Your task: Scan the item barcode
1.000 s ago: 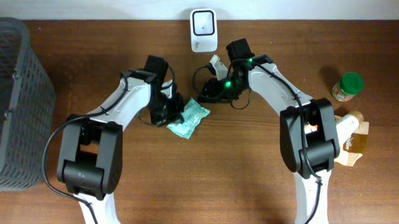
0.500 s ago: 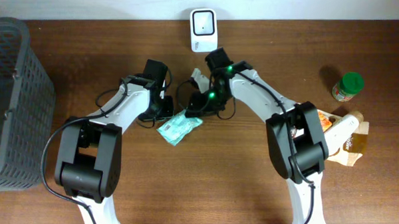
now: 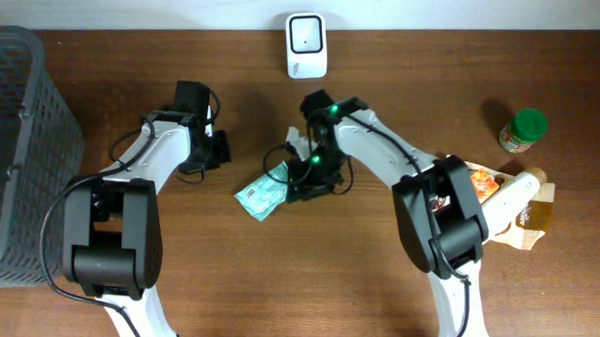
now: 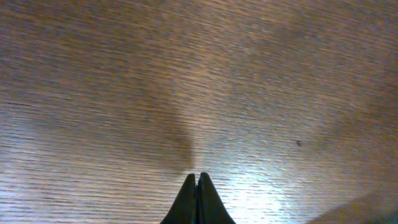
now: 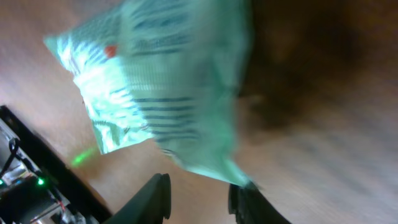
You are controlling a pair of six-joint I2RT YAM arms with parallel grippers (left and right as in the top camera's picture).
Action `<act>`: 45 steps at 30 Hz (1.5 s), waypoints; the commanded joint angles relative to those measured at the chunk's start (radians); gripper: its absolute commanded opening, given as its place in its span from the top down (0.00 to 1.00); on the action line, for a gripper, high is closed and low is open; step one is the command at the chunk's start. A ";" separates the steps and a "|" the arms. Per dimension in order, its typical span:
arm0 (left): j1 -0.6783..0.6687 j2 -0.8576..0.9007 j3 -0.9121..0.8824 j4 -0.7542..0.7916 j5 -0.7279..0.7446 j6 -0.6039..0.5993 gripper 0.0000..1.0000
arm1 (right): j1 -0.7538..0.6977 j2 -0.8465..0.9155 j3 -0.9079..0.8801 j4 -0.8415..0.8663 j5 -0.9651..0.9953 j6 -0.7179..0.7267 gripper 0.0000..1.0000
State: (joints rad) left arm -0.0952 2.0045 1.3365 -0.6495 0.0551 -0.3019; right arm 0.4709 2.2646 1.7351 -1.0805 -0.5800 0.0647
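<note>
Tilted on the wooden table (image 3: 306, 279), its right end raised, the green packet (image 3: 264, 195) sits near the middle, below the white scanner (image 3: 306, 46) and well apart from it. Your right gripper (image 3: 302, 181) hangs just beside the packet's right end, jaws narrowly apart. A packet corner reaches its fingertips (image 5: 155, 196), though contact cannot be told. Your left gripper (image 3: 219, 151) is pressed closed over bare wood, left of the packet. A grey basket (image 3: 21, 149) stands at the left edge, with a green-lidded jar (image 3: 522, 131) and snack packs (image 3: 524, 206) at the right.
</note>
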 commanded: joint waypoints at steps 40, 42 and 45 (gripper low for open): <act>-0.118 -0.156 -0.036 -0.177 0.113 0.192 1.00 | -0.094 -0.072 0.040 0.124 -0.116 0.028 0.47; -0.118 -0.195 0.017 -0.237 0.113 0.205 1.00 | -0.102 -0.126 0.040 0.087 -0.105 0.018 0.46; -0.118 -0.230 0.037 -0.264 0.106 0.260 0.94 | -0.120 -0.234 0.040 0.000 -0.055 -0.005 0.45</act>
State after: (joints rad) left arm -0.2161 1.8202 1.3491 -0.9020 0.1783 -0.1024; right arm 0.3691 2.1563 1.7569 -1.0279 -0.6655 0.0822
